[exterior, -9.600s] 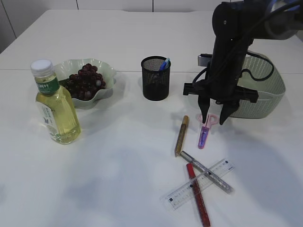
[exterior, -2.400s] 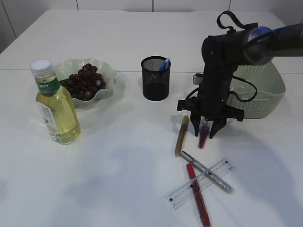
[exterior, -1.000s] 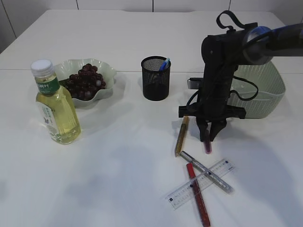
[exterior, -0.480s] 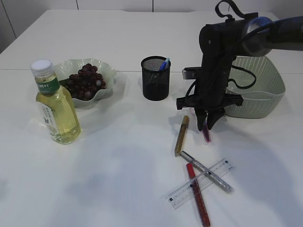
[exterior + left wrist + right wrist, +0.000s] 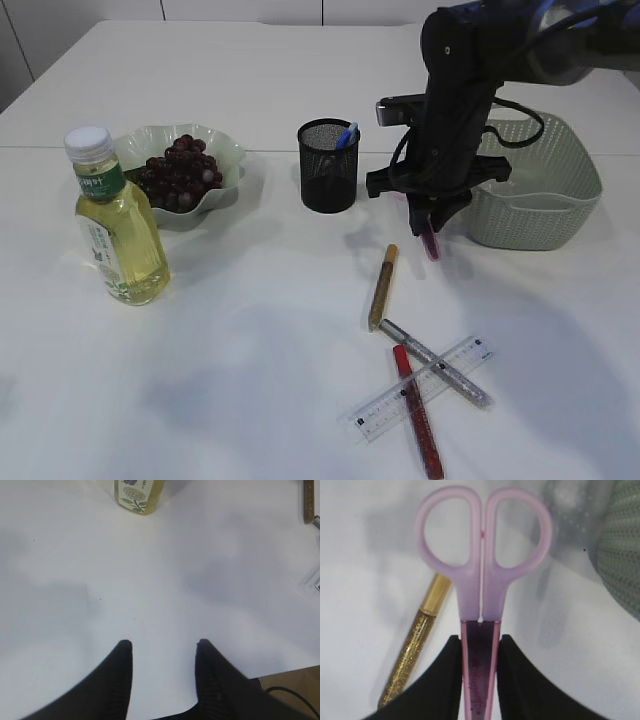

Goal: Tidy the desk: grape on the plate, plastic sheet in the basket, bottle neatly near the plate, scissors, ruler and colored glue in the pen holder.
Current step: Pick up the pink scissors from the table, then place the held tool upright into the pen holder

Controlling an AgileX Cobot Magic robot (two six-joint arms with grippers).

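Scissors [image 5: 481, 605] between right hand [image 5: 476, 672] fingers (aloft)

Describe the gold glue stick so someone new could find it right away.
Start at the black mesh pen holder and look toward the near right. The gold glitter glue stick lies alone on the white table, while the red stick and silver stick cross the ruler.

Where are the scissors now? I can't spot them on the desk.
The scissors are off the desk, clamped in the right gripper, right of centre in the exterior view, between the pen holder and the basket.
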